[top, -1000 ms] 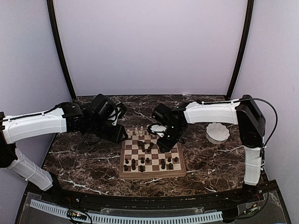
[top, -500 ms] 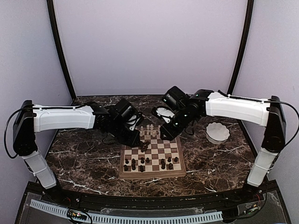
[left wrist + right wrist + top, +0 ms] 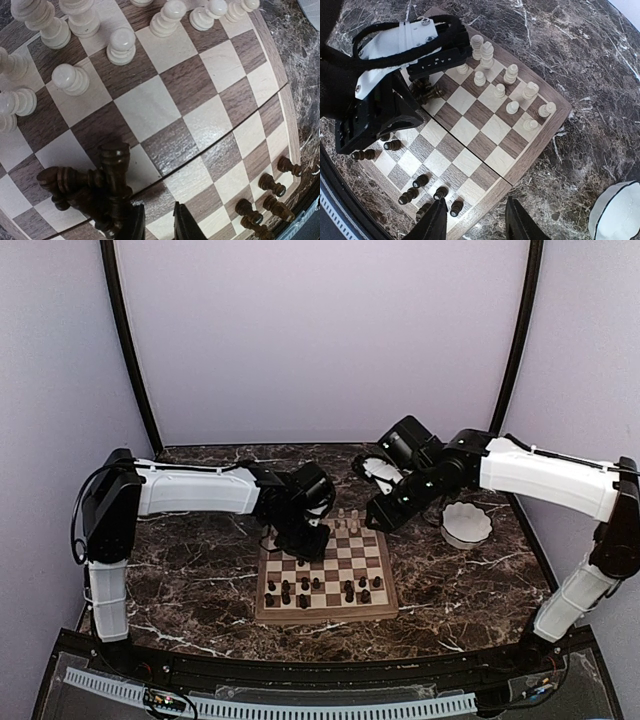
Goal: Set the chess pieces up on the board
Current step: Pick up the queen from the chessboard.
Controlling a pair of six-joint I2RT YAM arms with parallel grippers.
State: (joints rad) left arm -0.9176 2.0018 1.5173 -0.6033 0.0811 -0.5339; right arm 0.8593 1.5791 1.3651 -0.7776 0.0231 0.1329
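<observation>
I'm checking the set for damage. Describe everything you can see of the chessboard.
The board is square, wooden-looking, checkered tan and dark brown inside a thick brown rim, with a seam across its middle. It lies flat on the dark marbled table. Its far rows carry standing cream pieces; dark pieces sit on the near rows, and a heap of dark pieces lies by the left gripper. No damage shows.

One board (image 3: 325,616), one white bowl (image 3: 466,526)
</observation>
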